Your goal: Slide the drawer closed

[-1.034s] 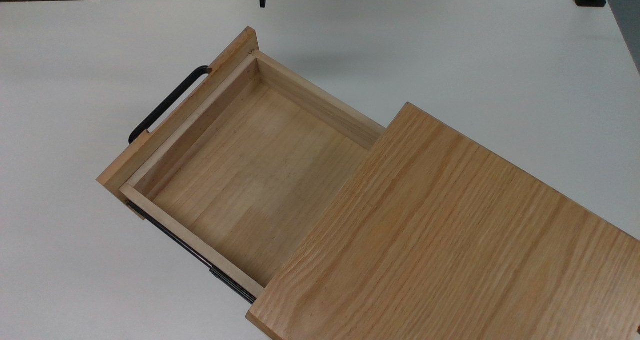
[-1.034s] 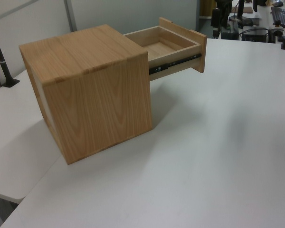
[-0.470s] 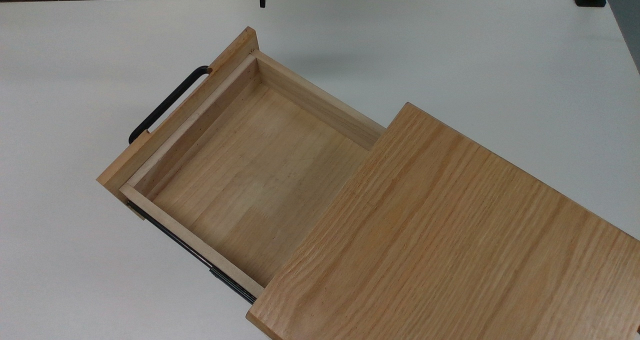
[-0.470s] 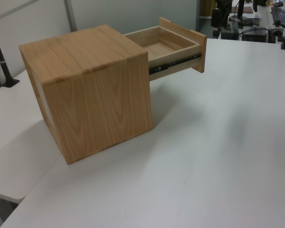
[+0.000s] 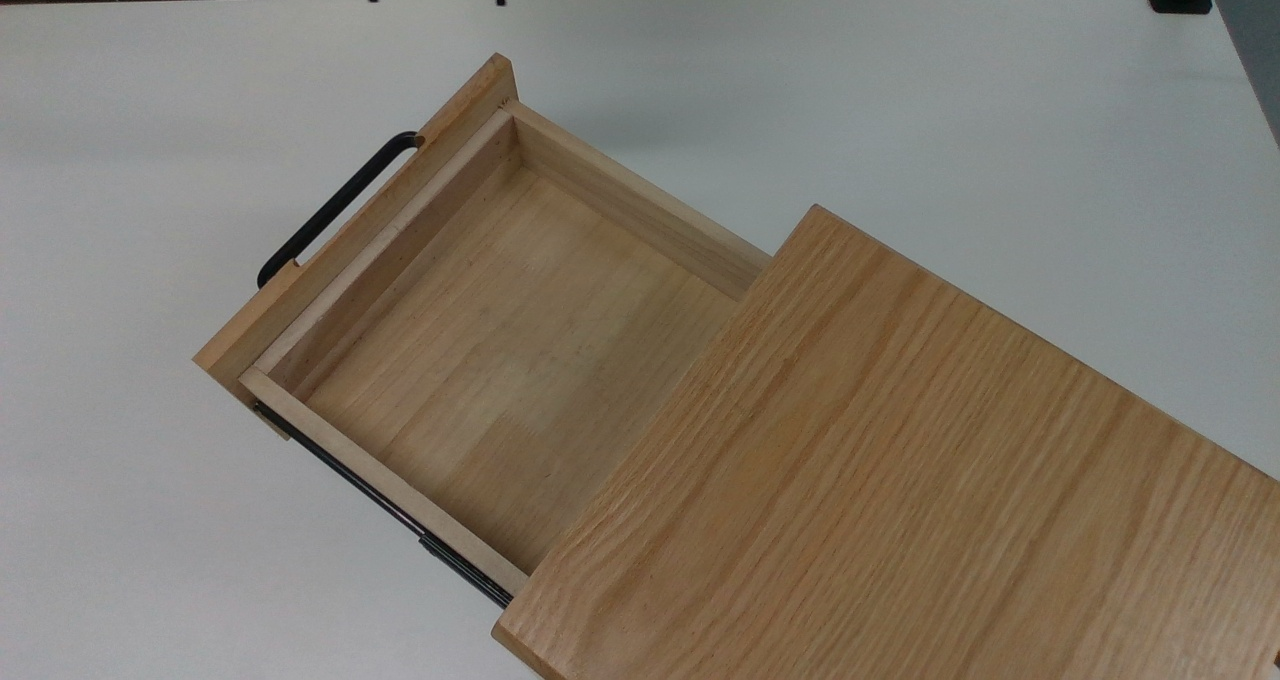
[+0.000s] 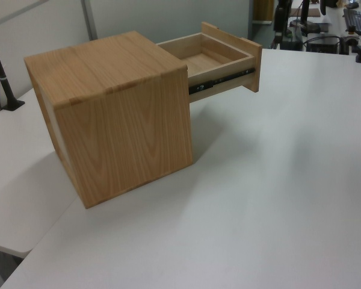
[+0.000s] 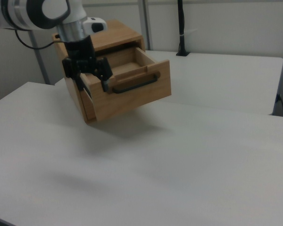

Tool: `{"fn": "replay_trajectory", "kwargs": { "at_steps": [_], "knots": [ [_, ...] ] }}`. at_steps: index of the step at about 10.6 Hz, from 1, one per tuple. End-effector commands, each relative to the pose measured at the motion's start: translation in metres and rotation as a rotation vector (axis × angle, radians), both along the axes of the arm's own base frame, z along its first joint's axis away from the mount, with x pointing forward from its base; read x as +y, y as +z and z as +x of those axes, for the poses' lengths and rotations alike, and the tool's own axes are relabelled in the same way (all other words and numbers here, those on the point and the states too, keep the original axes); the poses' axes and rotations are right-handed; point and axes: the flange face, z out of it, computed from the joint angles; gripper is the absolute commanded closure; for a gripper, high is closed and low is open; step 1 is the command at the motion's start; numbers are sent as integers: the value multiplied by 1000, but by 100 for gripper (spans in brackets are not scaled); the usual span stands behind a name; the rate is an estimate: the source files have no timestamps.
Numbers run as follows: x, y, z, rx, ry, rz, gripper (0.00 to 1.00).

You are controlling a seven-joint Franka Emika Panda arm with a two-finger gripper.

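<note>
You are at the approach step: the drawer (image 5: pixel 500 340) stands pulled well out of its case (image 6: pixel 114 114) on the white tabletop (image 7: pixel 179 165), its tray empty and nothing pushed yet. In the top view it juts toward the top view's left, with the black handle (image 5: pixel 335 208) on the outer face of the front panel (image 7: pixel 137 94). The claw (image 7: pixel 91 81) hangs in the air on the right view's left, in front of the panel and short of the handle, touching neither as far as you can judge. Its fingers (image 7: pixel 104 81) stand spread wide and hold nothing. Next you likely need to bring the claw against the front panel, near the handle's middle, and press straight along the rails (image 6: pixel 219 80) toward the case; an off-centre push could skew the drawer or shift the whole case.
</note>
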Motion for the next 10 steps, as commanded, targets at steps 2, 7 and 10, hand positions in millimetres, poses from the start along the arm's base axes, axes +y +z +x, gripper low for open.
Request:
{"fn": "replay_trajectory", "kwargs": {
  "at_steps": [2,7,10],
  "knots": [
    [-68,1,17,-86,56,51,0],
    [-127,-46,60,-167,7,28,16],
    [-134,-53,71,-250,-113,133,100]
  ]
}}
